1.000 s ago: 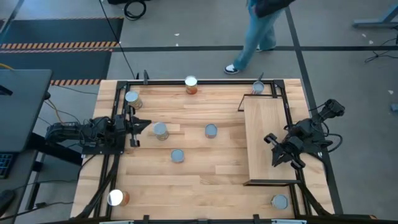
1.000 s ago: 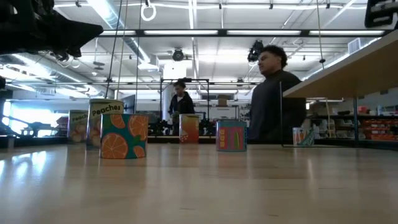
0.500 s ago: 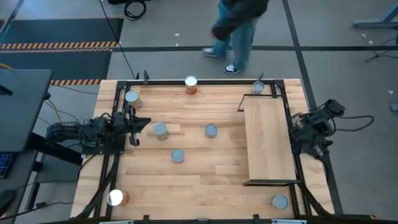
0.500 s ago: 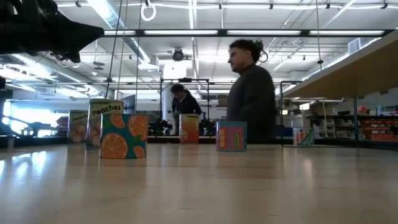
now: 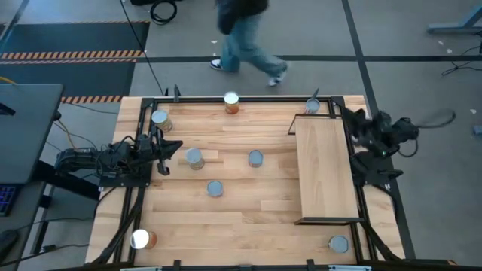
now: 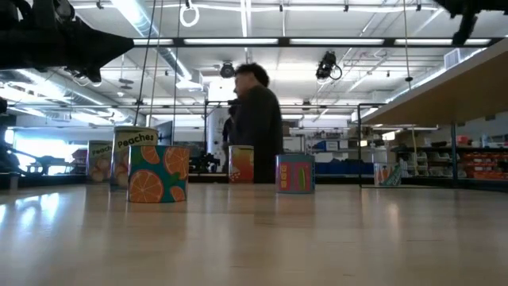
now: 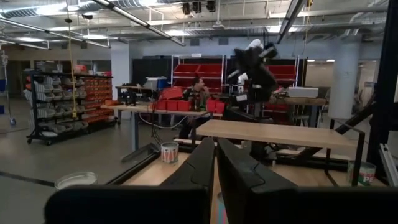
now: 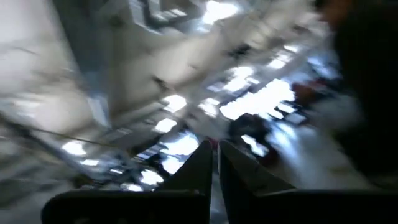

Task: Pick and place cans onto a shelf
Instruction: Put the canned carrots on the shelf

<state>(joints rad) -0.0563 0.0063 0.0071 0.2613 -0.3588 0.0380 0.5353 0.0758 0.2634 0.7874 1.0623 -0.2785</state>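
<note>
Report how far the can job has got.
Done: nothing; the shelf is bare. In hand: nothing; the left gripper sits shut at the table's left edge, the right gripper, also shut and empty, is raised by the shelf's far right corner. Left: all eight cans, such as the middle one, on the table.

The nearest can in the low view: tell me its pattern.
Orange slices on a teal ground, on the nearest can; the low view shows it best.

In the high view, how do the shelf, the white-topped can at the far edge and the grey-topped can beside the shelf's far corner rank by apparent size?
1. The shelf, by far the largest.
2. The white-topped can and the grey-topped can look alike; I would not rank them.
</note>
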